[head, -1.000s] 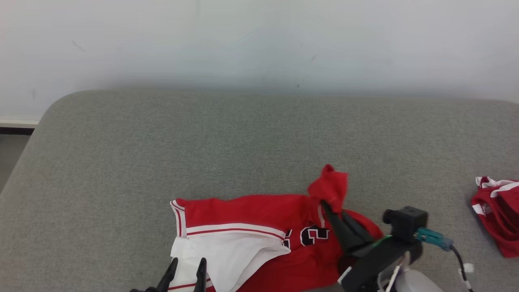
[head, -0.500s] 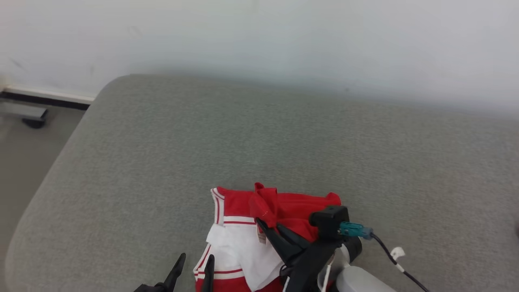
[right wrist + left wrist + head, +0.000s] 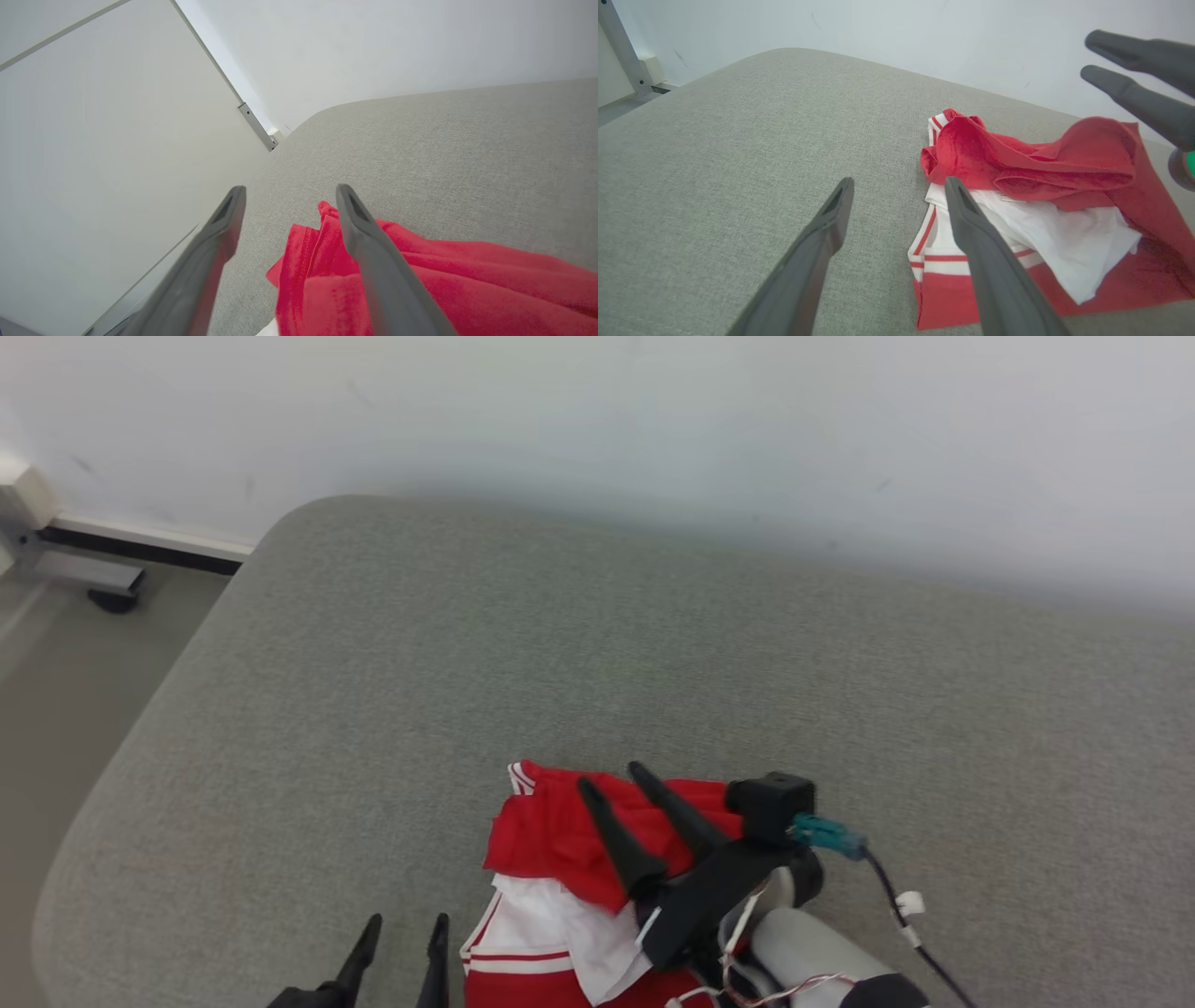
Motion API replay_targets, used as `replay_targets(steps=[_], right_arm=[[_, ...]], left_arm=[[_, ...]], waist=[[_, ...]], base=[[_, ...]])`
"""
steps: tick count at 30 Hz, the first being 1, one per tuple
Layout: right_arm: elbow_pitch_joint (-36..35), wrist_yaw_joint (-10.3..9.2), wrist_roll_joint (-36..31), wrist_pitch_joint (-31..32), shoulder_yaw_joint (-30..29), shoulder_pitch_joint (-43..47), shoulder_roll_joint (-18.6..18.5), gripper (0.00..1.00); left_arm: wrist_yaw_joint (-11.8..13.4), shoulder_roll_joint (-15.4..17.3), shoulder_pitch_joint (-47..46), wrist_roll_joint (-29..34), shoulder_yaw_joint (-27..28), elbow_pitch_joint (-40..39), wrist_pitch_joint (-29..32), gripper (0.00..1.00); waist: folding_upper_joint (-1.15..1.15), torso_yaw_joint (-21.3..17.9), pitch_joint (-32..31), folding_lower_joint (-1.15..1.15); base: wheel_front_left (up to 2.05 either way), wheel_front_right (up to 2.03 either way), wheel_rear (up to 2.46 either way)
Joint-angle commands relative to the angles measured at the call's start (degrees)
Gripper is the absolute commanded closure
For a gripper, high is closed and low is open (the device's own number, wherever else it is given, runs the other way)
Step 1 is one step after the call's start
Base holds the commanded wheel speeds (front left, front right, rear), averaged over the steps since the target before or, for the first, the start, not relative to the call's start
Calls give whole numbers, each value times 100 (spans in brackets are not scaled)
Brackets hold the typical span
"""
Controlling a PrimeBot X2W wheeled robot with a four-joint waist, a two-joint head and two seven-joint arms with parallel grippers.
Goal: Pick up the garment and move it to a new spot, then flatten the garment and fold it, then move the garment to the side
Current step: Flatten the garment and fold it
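From my station I see the garment (image 3: 551, 831) lying in a loose heap on the grey cushion (image 3: 653, 644), at the near edge and a little left of the middle in the head view. It is a red top with white panels and red-and-white striped trim. A rumpled red flap is folded over onto the white part, and more red cloth spreads out flat beneath it towards my right arm.

My right end effector (image 3: 611, 776) hangs over the red flap with its two dark fingers spread apart and gripping nothing. In the right wrist view one finger crosses in front of the edge of the red cloth and the other in front of bare cushion. I cannot tell whether either tip touches the fabric. A black camera block (image 3: 770, 803) with a teal plug and a dark cable (image 3: 896, 915) sits on that wrist.

My left end effector (image 3: 406, 919) is also spread wide and empty, low at the near edge just to the left of the garment. In the left wrist view one finger crosses in front of the striped white hem and the other lies over bare cushion.

A pale wall (image 3: 653, 429) runs behind the cushion. To the far left are a strip of floor (image 3: 56, 709) and part of a metal frame (image 3: 84, 574).
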Motion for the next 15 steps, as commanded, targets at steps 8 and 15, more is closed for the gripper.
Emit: replay_targets(steps=[8,15], right_arm=[[-443,-12,-1291,-62,-1878,628,-479,0],[-1043,-12,-2689,-64,-3374,1586,-366,0]], left_arm=[[160,-12,-52,254,477,-183,-18,0],[398,-12,-19,458,816,-269,-17,0]], waist=[[0,-738,-32,0],[0,-1208,-21,0]], base=[[0,0,0],[0,0,0]])
